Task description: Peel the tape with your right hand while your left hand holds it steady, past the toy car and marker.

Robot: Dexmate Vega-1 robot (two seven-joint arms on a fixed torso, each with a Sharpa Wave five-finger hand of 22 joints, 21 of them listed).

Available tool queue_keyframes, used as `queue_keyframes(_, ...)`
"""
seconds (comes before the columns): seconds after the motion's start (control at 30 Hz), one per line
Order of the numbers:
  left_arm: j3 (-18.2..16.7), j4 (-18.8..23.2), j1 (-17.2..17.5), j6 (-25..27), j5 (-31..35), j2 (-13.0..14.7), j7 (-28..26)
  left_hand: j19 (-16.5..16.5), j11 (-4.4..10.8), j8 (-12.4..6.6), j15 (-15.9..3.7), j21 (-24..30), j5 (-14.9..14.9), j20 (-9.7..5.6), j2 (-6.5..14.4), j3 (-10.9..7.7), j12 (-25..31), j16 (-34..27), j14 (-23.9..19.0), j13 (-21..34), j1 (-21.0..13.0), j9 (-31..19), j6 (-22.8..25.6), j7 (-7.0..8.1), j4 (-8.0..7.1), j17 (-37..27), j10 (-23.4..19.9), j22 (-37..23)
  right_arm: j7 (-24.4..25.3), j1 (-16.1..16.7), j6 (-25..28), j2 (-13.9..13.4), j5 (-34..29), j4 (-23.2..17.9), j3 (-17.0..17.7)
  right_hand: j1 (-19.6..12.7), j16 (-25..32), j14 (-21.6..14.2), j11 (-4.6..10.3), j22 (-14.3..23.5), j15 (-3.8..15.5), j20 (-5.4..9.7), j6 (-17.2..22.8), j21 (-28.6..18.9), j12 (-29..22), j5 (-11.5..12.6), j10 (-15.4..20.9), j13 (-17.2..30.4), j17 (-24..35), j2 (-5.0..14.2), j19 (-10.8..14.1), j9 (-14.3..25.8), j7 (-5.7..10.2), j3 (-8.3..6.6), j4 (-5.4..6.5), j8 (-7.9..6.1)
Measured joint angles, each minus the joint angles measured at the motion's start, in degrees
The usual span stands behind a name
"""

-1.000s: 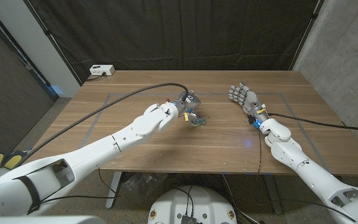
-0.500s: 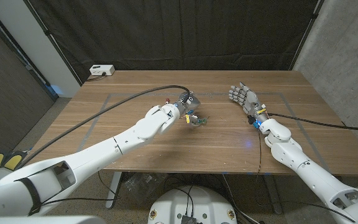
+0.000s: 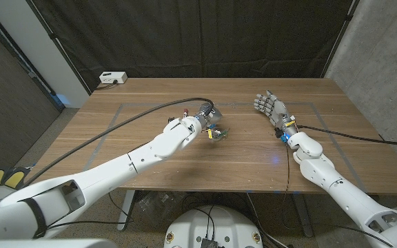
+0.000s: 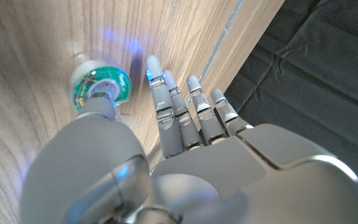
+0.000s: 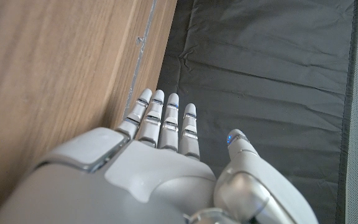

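Here the robot's left hand (image 3: 209,124) is stretched out over the middle of the brown wooden table (image 3: 150,148), a little to the left of its centre, with its black cable curving back toward the left side. In the left wrist view the small roll of clear tape with a green and white core (image 4: 98,87) lies on the wood just beside this hand: the thumb comes to the roll and seems to touch its edge, while the other fingers (image 4: 173,115) are straight, close together and point past the roll, apart from it. Whether the thumb really presses the roll or only stands against it cannot be told from these pictures, so the state of this hand is not clear. In the head view the roll (image 3: 220,133) shows as a small greenish thing directly under the fingertips. The right hand (image 3: 273,110) stands well apart, on the right part of the table and a little farther from the robot; its fingers are spread, pointing away, and it holds nothing. In the right wrist view the same fingers (image 5: 160,124) reach along the table edge toward the black cloth curtain (image 5: 266,68) behind. A white power strip (image 3: 113,78) lies at the far left corner of the table.
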State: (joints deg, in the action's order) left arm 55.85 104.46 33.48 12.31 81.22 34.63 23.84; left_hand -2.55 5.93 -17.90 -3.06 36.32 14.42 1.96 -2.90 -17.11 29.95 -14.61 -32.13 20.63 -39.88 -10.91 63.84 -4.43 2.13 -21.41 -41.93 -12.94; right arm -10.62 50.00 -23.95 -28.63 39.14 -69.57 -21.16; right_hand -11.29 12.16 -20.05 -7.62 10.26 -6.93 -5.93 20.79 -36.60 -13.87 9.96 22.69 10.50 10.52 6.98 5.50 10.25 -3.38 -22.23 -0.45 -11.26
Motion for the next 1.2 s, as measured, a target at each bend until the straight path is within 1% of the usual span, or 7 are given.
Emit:
queue_keyframes(0.17,0.05,0.05,0.69,0.84,1.92,-0.12,-0.08,0.19,-0.99,0.1,0.0,0.97,-0.28,0.42,0.38,1.61,1.2,-0.28,-1.69,-0.39,2.51,0.0,2.26,-1.57,-2.08,-0.27,-1.73,-0.27,0.23,0.31,-0.57,0.04,-0.19,-0.01,0.02,0.0,0.0,-0.36,-0.02,0.0,-0.23,-0.01,0.3,0.0,0.0,0.0,0.62,0.0,0.0,0.0,0.41,0.0,0.31,-0.23,0.23,0.0)
queue_keyframes(0.33,0.06,0.15,1.32,1.76,3.49,-0.19,-0.56,-1.45,-0.35,-1.53,-0.44,2.27,-0.28,-0.01,-0.01,2.06,4.16,-1.07,-5.92,-1.19,2.9,-0.15,10.43,-2.97,-2.53,-0.14,-8.79,-0.26,0.46,0.64,-0.81,0.04,-0.32,-0.44,0.03,0.0,0.0,-0.66,-0.12,0.0,0.06,-0.12,0.51,0.0,0.0,0.0,0.72,0.0,0.0,0.0,0.52,0.0,0.1,-0.23,0.23,0.0)
queue_keyframes(0.43,-0.02,0.29,1.75,2.05,3.94,-0.2,-0.63,-1.75,0.02,-1.61,-0.72,2.48,-0.28,0.24,0.05,1.95,4.39,-1.12,-7.13,-1.67,2.84,-0.13,12.13,-3.46,-2.41,0.11,-10.09,-0.27,0.76,0.79,-0.88,0.02,-0.46,-0.7,0.04,0.21,0.0,-0.66,-0.12,0.0,0.06,-0.11,0.51,0.0,0.0,0.0,0.72,0.0,0.0,0.22,0.52,0.0,0.1,-0.23,0.23,0.0)
queue_keyframes(0.63,-0.57,0.89,2.69,2.48,4.58,0.04,-0.74,-1.61,0.54,0.71,-0.63,2.88,-0.68,0.44,2.72,0.22,2.79,-0.15,-5.82,-2.36,0.15,0.26,9.55,-3.09,-1.35,0.43,-6.4,-0.33,1.17,0.92,-1.06,0.02,-0.76,-1.07,0.03,0.52,0.0,-0.96,-0.11,0.0,-0.24,-0.13,0.51,0.0,0.0,0.0,0.72,0.0,0.0,-0.09,0.53,0.0,0.1,-0.06,0.39,0.0)
queue_keyframes(0.9,-1.42,1.44,3.77,2.77,4.82,0.4,0.14,0.37,0.12,3.2,-0.2,3.36,-2.12,0.06,8.02,-1.1,0.62,0.44,-3.02,-2.82,2.11,0.53,7.2,-2.48,-4.92,-0.22,-2.34,-0.8,1.82,0.98,-1.19,0.05,-1.3,-1.83,-0.22,0.98,0.39,-1.51,-0.11,0.0,-0.19,-0.42,0.5,0.0,0.0,0.0,0.72,0.0,0.0,-0.08,1.23,0.0,0.1,0.11,0.56,0.0)
queue_keyframes(1.1,-1.75,1.48,4.04,2.77,4.17,0.42,0.68,0.75,0.86,3.2,-0.31,4.43,-2.99,-0.33,9.59,-4.32,0.34,0.9,-2.52,-3.09,-1.92,0.53,9.86,-0.6,-1.99,0.64,-2.28,-1.33,2.34,1.45,-1.19,-0.27,-1.58,-3.03,-0.26,0.98,0.39,-1.82,0.1,0.0,-0.01,-0.62,0.5,0.0,0.0,0.0,0.93,0.0,0.3,-0.08,1.43,0.0,0.1,0.18,0.63,0.0)
queue_keyframes(1.2,-2.01,1.48,4.38,2.76,3.93,0.48,0.69,0.75,1.78,4.53,-0.14,5.35,-3.46,-0.33,9.2,-5.46,-0.42,1.32,-1.88,-3.0,-3.49,0.53,7.3,0.0,-0.85,0.95,-1.29,-1.57,2.96,1.64,-0.93,-0.45,-1.9,-3.48,-0.27,0.98,0.39,-1.82,0.09,0.0,-0.01,-0.62,0.5,0.0,0.0,0.0,0.93,0.0,0.3,-0.07,1.43,0.0,0.1,0.18,0.63,0.0)
